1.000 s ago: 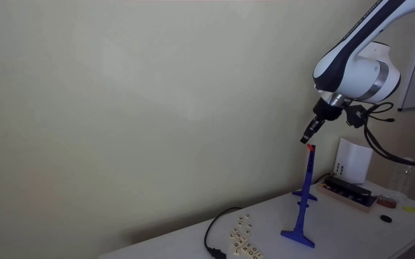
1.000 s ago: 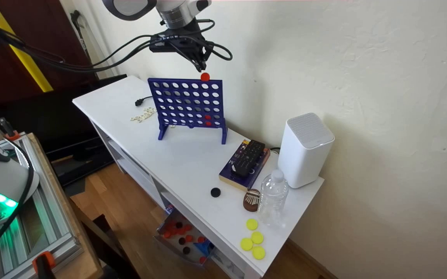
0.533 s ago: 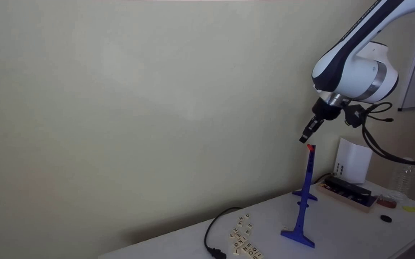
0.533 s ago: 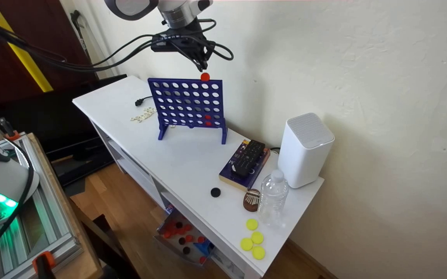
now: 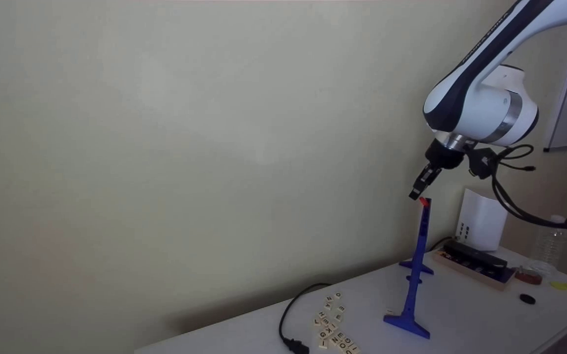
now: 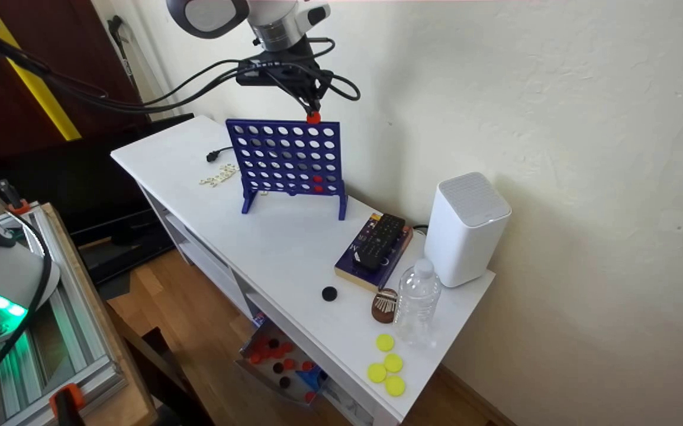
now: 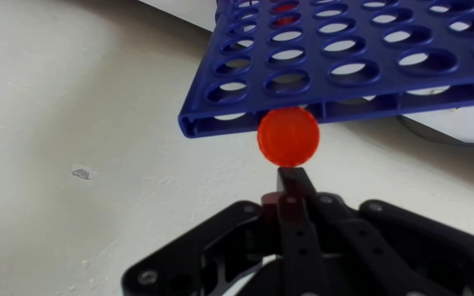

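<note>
Wrist view: pincer (image 7: 291, 172) pressed together, tips right at red disc (image 7: 288, 137), contact unclear; disc pokes from top of blue board (image 7: 318, 79) just past the tips. Pincer lower than half a second ago, disc apparently unmoved, so now within touching reach.

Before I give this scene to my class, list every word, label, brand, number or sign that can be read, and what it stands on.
"IKA", cut by the picture edge: robot base
"H": letter tile
"K": second tile
"G": third tile
"O": fourth tile
Remaining tiles: too small to be sure
Robot arm: lettering too blurred
Book: lettering too small, partly covered
Remote: keys too small
Red disc, blue rack: no text seen
</note>
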You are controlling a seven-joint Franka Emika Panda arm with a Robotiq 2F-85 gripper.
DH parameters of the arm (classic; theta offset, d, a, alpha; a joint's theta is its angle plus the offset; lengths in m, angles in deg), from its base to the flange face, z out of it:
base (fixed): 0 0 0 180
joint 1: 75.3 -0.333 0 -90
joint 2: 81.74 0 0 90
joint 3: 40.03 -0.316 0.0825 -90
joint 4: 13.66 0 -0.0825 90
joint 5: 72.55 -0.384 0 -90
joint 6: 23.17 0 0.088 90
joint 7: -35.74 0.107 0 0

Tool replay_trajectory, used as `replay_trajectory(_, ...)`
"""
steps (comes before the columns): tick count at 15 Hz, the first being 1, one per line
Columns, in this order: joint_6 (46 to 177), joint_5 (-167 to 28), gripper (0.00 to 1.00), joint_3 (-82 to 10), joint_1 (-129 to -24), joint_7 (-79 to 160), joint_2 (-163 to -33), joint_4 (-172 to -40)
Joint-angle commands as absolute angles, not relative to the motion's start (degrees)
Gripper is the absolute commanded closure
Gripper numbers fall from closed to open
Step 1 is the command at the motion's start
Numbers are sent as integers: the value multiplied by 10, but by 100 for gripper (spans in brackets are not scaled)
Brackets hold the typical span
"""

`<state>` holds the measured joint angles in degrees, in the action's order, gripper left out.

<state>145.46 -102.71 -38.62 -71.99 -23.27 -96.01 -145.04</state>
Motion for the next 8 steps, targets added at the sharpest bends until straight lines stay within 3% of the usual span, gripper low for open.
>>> replay_trajectory(1, 1457, -1013, 100, -376, -728, -216, -973, -1437)
replay_trajectory(8, 1451, -1003, 100, -360, -736, -208, -973, -1438)
